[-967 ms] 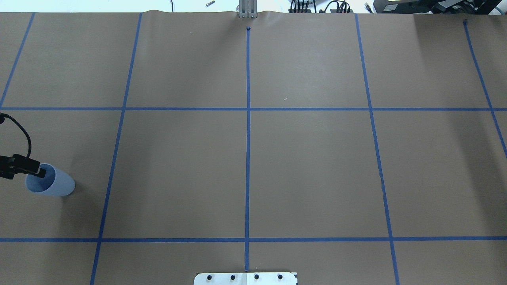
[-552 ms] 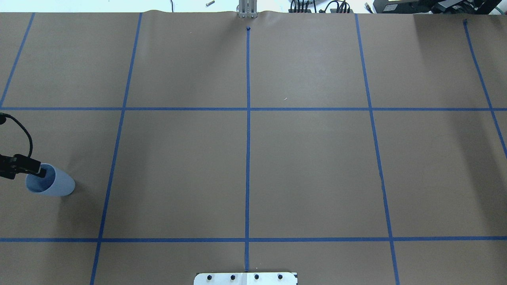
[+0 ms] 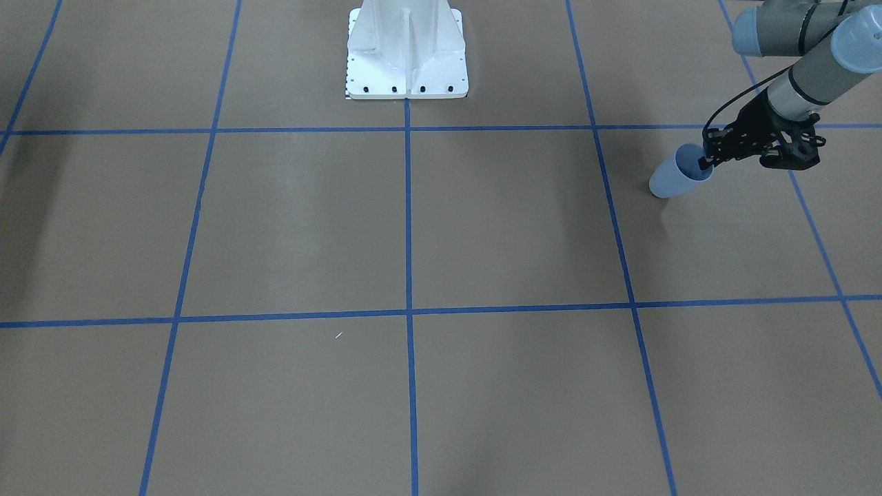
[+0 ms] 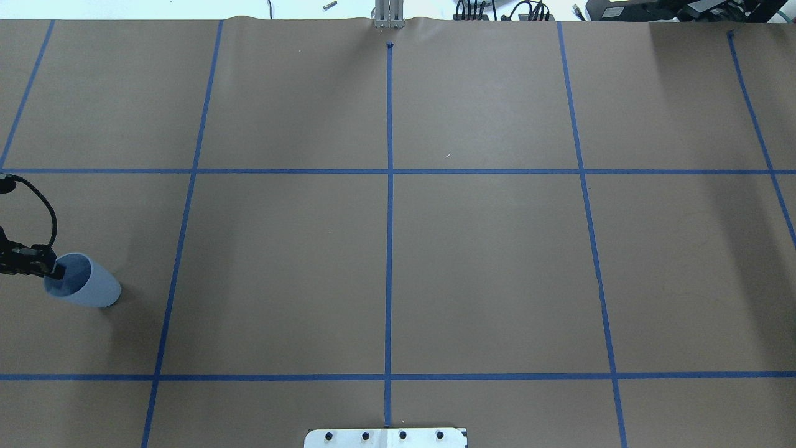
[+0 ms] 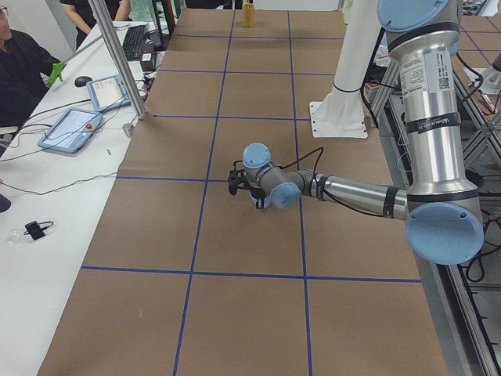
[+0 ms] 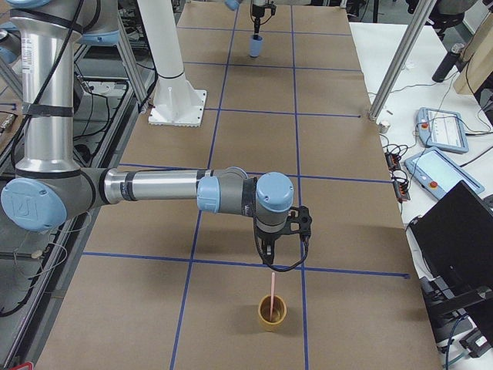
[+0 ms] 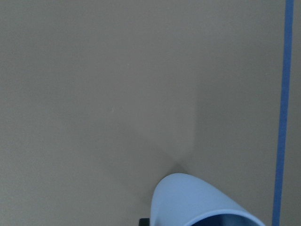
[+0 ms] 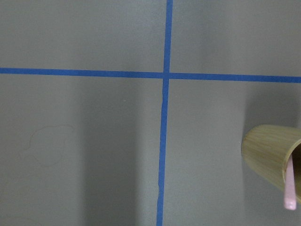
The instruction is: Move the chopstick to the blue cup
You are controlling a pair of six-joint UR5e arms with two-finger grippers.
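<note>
Near the left end of the table (image 4: 485, 267), our left gripper (image 3: 705, 162) pinches the blue cup (image 3: 670, 180) by its rim, one finger inside. Lots of brown table stretches beside it. Far off at the right end, the chopstick (image 6: 273, 287) stands in a tan cup (image 6: 271, 312), near our right gripper (image 6: 283, 250); we cannot tell how open that is.

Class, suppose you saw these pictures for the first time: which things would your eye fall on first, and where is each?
The blue cup stands alone near the table's left end, with the left gripper at its rim. At the opposite end, a pink chopstick sticks up from a tan cup, the right gripper hovering just above.
</note>
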